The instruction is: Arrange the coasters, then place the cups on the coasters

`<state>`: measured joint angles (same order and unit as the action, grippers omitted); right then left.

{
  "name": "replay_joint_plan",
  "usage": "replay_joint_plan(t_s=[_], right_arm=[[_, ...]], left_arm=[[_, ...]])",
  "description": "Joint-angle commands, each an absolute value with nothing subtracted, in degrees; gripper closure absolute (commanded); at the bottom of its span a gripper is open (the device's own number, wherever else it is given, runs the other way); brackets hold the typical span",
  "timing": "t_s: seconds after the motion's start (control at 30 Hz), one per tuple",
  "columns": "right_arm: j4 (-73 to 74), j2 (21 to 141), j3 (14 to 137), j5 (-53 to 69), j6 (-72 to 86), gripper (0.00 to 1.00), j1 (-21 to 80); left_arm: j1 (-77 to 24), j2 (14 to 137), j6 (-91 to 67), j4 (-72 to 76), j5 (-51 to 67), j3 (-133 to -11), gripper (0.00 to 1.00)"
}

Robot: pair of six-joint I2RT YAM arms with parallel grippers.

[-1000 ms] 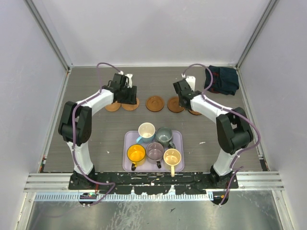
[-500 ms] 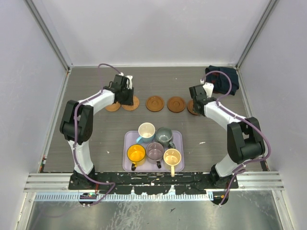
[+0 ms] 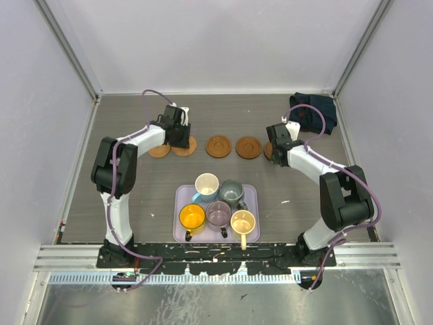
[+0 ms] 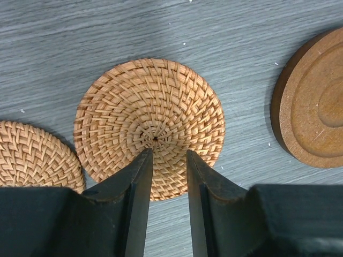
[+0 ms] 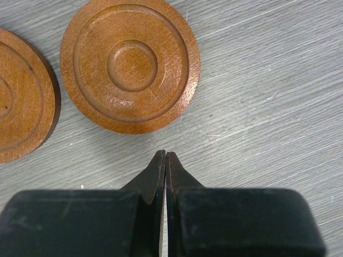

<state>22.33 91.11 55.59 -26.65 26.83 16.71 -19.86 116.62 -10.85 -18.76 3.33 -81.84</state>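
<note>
Five coasters lie in a row at the back: two woven ones [image 3: 159, 150] [image 3: 184, 145], then wooden ringed ones [image 3: 218, 146] [image 3: 248, 147], and one [image 3: 269, 152] partly under my right gripper [image 3: 276, 150]. My left gripper [image 4: 169, 152] hovers over the second woven coaster [image 4: 149, 120], jaws a little open, with nothing between them. My right gripper [image 5: 165, 155] is shut and empty, just short of a wooden coaster [image 5: 130, 67]. The cups stand on the lilac tray [image 3: 179, 235]: white [image 3: 206, 184], grey-green [image 3: 231, 191], orange [image 3: 192, 217], purplish [image 3: 218, 213], cream-yellow [image 3: 243, 221].
A dark folded cloth [image 3: 312, 112] lies in the back right corner, close behind my right arm. Grey walls close in the table on three sides. The tray with the cups sits near the arm bases at the front centre.
My right gripper has shifted a little to the right, to just short of the rightmost coaster. My left gripper stays over the second woven coaster while that arm's elbow has shifted slightly.
</note>
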Motion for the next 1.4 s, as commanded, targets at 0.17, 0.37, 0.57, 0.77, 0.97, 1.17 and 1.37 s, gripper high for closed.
replay_joint_plan(t_s=[0.17, 0.37, 0.57, 0.77, 0.97, 1.17, 1.37], right_arm=[[20.1, 90.67, 56.03, -23.55, 28.25, 1.0, 16.73], [18.67, 92.2, 55.22, -21.47, 28.75, 1.0, 16.68], [17.87, 93.39, 54.5, -20.79, 28.89, 1.0, 16.75], [17.27, 94.64, 54.4, -20.65, 29.08, 1.0, 16.71], [16.82, 96.46, 54.98, -21.22, 29.11, 1.0, 16.68], [15.51, 98.11, 55.33, -19.11, 29.15, 1.0, 16.72], [14.85, 99.0, 55.86, -18.06, 29.2, 1.0, 16.73]], left_arm=[[-20.57, 117.52, -11.63, -17.47, 6.33, -81.84, 0.66], [-21.26, 117.69, -12.19, -17.63, 6.9, -81.55, 0.66], [-21.45, 117.22, -12.47, -17.65, 7.26, -80.77, 0.66], [-21.46, 115.36, -12.4, -17.87, 7.03, -79.84, 0.61], [-21.45, 112.07, -12.37, -17.92, 6.89, -79.41, 0.47], [-21.45, 107.3, -12.34, -17.49, 6.93, -79.65, 0.45], [-21.45, 102.51, -11.97, -17.72, 5.78, -78.63, 0.44]])
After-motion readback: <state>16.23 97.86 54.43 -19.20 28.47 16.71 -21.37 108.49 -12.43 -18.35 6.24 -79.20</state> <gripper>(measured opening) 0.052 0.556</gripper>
